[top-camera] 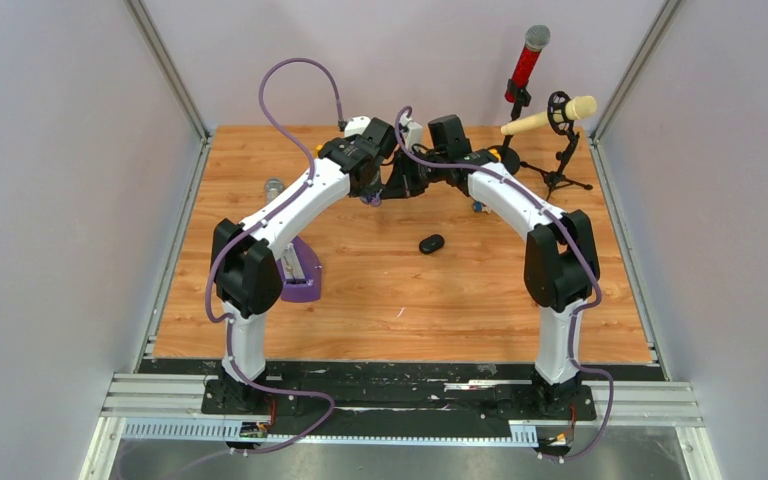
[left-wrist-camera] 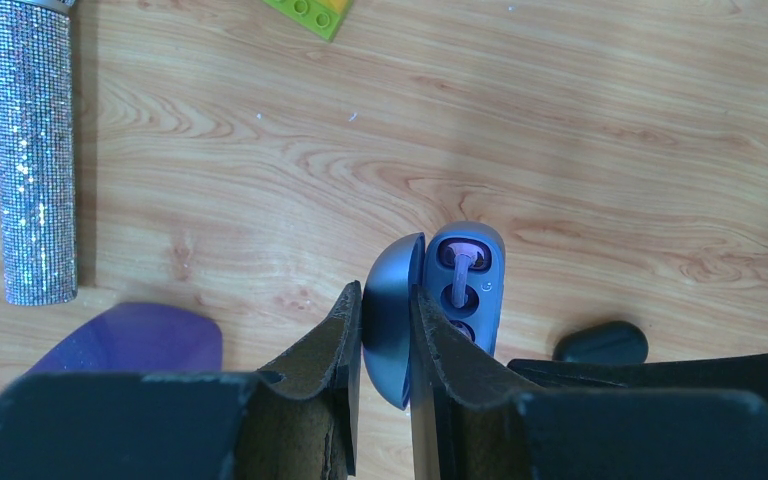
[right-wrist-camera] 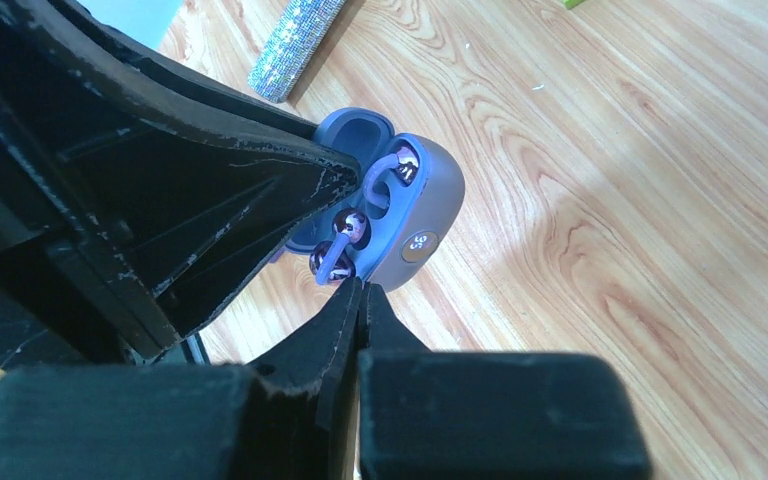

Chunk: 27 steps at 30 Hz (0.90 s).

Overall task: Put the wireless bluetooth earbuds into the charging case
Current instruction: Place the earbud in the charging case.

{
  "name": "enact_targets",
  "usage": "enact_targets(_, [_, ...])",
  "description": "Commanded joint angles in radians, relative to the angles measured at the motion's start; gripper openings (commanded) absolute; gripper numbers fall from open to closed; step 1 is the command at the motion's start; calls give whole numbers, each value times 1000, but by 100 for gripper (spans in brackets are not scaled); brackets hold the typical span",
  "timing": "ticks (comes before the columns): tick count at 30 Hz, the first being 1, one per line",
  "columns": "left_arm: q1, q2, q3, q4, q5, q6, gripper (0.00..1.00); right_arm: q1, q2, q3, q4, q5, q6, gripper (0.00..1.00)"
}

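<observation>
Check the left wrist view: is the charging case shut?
No, the charging case stands open, its lid between the fingers of the left tool and a purple earbud showing inside.

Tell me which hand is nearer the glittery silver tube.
Left. The left hand, gripping the open case, sits between the glittery tube and the right hand, shut beyond the case.

table: wood
black case: just right of centre
purple piece: 8 o'clock
glitter tube: 10 o'clock
mic stand: 2 o'clock
</observation>
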Motion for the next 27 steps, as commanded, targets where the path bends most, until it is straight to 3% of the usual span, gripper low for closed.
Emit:
enact_targets(1, [-9, -18, 41, 20, -14, 0, 0, 0, 6, 53, 38, -15, 18, 0])
enact_targets(27, [-10, -10, 45, 18, -13, 0, 0, 18, 19, 74, 41, -72, 44, 0])
